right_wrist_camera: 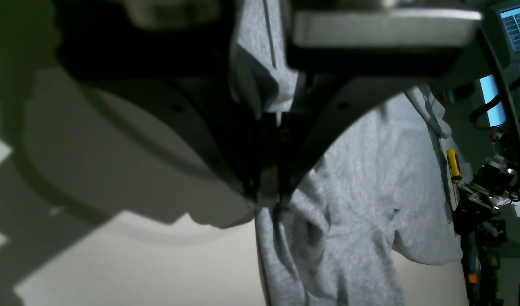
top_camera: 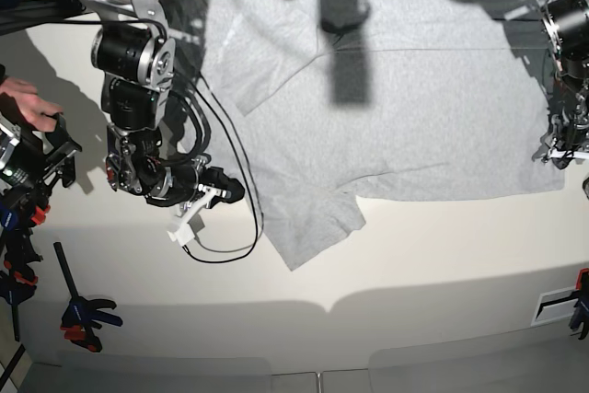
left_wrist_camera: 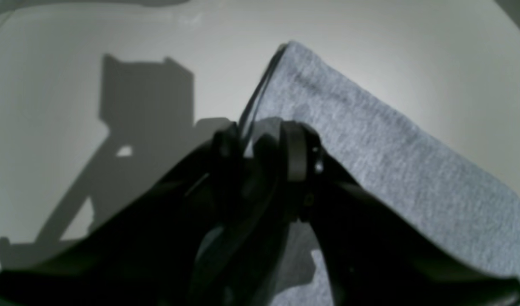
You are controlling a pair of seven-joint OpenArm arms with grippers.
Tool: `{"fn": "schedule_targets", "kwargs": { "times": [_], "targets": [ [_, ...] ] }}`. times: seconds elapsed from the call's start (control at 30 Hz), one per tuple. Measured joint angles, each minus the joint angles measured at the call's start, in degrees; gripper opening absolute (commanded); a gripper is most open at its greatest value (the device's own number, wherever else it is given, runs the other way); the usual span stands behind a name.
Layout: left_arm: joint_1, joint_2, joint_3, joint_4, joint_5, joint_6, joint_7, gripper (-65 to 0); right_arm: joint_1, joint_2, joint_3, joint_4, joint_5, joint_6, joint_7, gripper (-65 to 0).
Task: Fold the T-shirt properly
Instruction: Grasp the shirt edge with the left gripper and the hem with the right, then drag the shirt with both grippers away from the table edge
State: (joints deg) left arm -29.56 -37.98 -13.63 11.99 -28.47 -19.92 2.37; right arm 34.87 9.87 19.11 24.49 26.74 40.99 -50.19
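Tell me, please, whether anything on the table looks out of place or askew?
Nothing is spilled or damaged. The T-shirt lies wrinkled rather than flat: fabric bunches in folds by the right arm's fingers, and one sleeve juts out at an angle toward the front edge of the table.

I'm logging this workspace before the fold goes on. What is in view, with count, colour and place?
T-shirt: one, light grey, spread flat across the far half of the table.
Table: one, cream, under everything.
Clamps: at least two, black with orange or blue handles, at the base view's left edge.
Person's hand: one, at the base view's left edge.
Left hand: one, black, part open at the T-shirt's edge.
Right hand: one, black, shut on a fold of the T-shirt.
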Motion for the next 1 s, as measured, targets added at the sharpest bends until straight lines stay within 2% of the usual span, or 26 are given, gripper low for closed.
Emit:
{"fn": "schedule_targets", "kwargs": {
  "times": [0.2,0.23,0.3,0.57,0.63,0.7,0.8,0.87,1.0],
  "targets": [
    [0.02,0.04,0.00,0.13,0.00,-1.09,-0.02,-51.2,0.00,0.00,0.00,0.00,0.02,0.00,0.00,-65.0],
    [0.02,0.02,0.00,0.17,0.02,-1.09,-0.02,-54.1,0.00,0.00,0.00,0.00,0.00,0.00,0.02,-65.0],
    [0.02,0.04,0.00,0.17,0.09,-1.11,0.17,-65.0,0.00,0.00,0.00,0.00,0.02,0.00,0.00,-65.0],
    [0.09,0.04,0.00,0.79,0.22,-1.14,0.63,-65.0,0.00,0.00,0.00,0.00,0.26,0.00,0.02,-65.0],
    [0.26,-0.31,0.00,1.68,0.26,-1.18,1.22,-65.0,-0.15,0.24,0.02,0.00,3.15,-0.02,0.02,-65.0],
    [0.46,-1.44,0.00,3.45,0.42,-1.22,2.84,-65.0,-0.35,0.46,0.02,0.00,5.49,-0.02,0.22,-65.0],
    [0.46,-4.02,0.00,6.25,0.44,-1.29,5.42,-65.0,-0.48,0.42,0.02,0.70,5.88,-0.02,-0.17,-65.0],
    [0.44,-5.40,0.00,7.43,-1.73,-1.51,6.38,-65.0,-0.63,0.33,0.02,1.66,5.60,-0.13,-1.86,-65.0],
    [0.48,-6.82,0.00,9.22,-4.87,-6.99,11.32,-65.0,-0.79,0.35,0.02,2.97,6.69,-0.48,-5.68,-65.0]
  ]
}}
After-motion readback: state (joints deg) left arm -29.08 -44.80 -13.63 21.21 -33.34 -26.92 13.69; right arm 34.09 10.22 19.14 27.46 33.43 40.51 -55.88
